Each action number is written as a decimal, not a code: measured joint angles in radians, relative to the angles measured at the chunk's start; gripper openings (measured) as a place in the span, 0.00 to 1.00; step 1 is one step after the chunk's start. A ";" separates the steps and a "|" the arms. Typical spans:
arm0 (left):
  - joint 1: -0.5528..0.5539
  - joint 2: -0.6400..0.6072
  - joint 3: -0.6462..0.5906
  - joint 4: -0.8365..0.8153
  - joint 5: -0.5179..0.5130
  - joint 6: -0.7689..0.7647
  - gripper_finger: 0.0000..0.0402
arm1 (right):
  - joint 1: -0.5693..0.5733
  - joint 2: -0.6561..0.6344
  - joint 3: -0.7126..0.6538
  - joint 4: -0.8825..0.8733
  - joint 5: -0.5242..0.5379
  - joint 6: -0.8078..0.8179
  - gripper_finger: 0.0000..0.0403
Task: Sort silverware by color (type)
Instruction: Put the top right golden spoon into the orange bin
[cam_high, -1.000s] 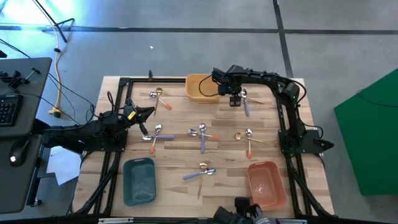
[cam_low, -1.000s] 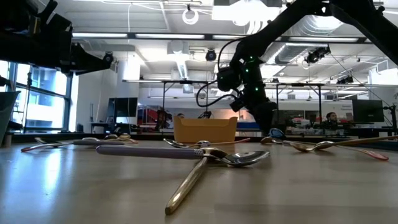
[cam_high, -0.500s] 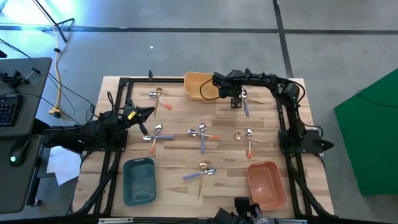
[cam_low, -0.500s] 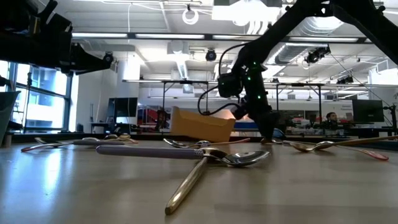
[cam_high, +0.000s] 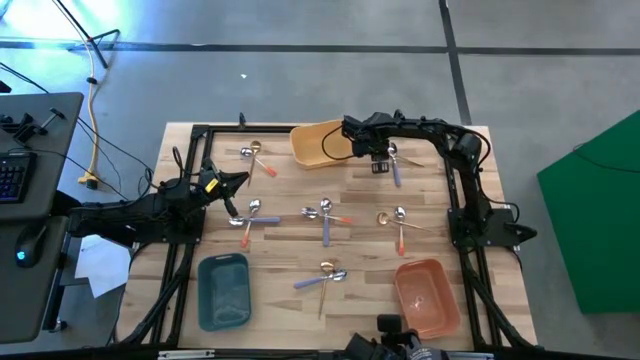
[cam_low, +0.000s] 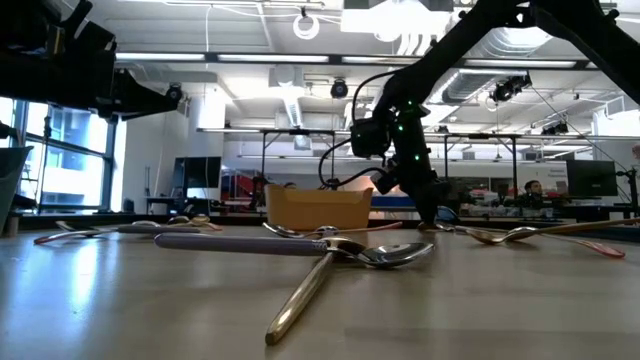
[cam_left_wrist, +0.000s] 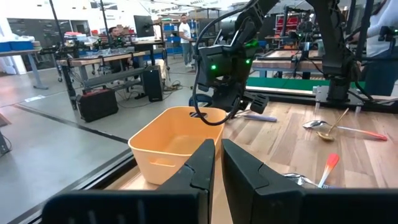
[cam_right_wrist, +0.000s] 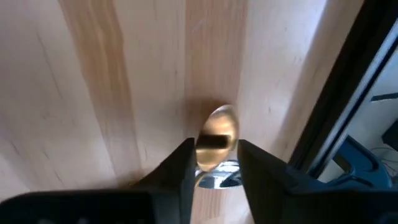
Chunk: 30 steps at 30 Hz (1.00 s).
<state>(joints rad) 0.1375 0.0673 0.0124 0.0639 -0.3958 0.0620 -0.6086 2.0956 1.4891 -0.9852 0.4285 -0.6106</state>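
My right gripper (cam_high: 378, 165) is open and points down at the far side of the table. In the right wrist view its fingers (cam_right_wrist: 186, 163) stand on either side of a gold spoon's bowl (cam_right_wrist: 217, 140), which lies over a silver bowl (cam_right_wrist: 219, 179). That spoon pair (cam_high: 396, 160) lies flat beside a yellow-orange tray (cam_high: 318, 143). My left gripper (cam_high: 240, 180) is shut and hovers at the left, holding nothing. More spoons with orange-red, lavender or gold handles lie flat in crossed pairs (cam_high: 325, 213) (cam_high: 398, 220) (cam_high: 325, 277) (cam_high: 250, 215) (cam_high: 256, 155). My right gripper comes at the gold spoon's bowl (cam_right_wrist: 217, 140) from above, pointing down, with one finger on each side of it. Whether the fingers touch the bowl I cannot tell. The spoon lies on the table.
A teal tray (cam_high: 223, 290) sits near the table's front left and a pink-orange tray (cam_high: 428, 297) near its front right. The yellow-orange tray (cam_left_wrist: 174, 140) sits askew under the right arm's wrist, where a cable (cam_left_wrist: 205, 115) hangs over its rim. Black frame rails run along both table sides.
My right gripper came down toward the table beside the far spoon pair. The yellow-orange tray tipped up on one side, settled flat again, and now lies turned and shifted toward the table's left.
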 joint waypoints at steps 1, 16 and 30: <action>0.000 0.000 0.000 0.000 0.000 0.000 0.05 | 0.000 0.000 0.000 0.000 0.009 0.000 0.23; 0.000 0.000 0.000 0.000 0.001 0.001 0.05 | 0.016 -0.015 0.003 0.000 0.049 0.000 0.01; 0.000 0.000 0.000 0.000 0.000 -0.004 0.05 | 0.021 -0.233 0.002 -0.077 -0.134 0.168 0.00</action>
<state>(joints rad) 0.1375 0.0673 0.0127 0.0639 -0.3953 0.0575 -0.5875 1.8628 1.4910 -1.0626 0.2940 -0.4430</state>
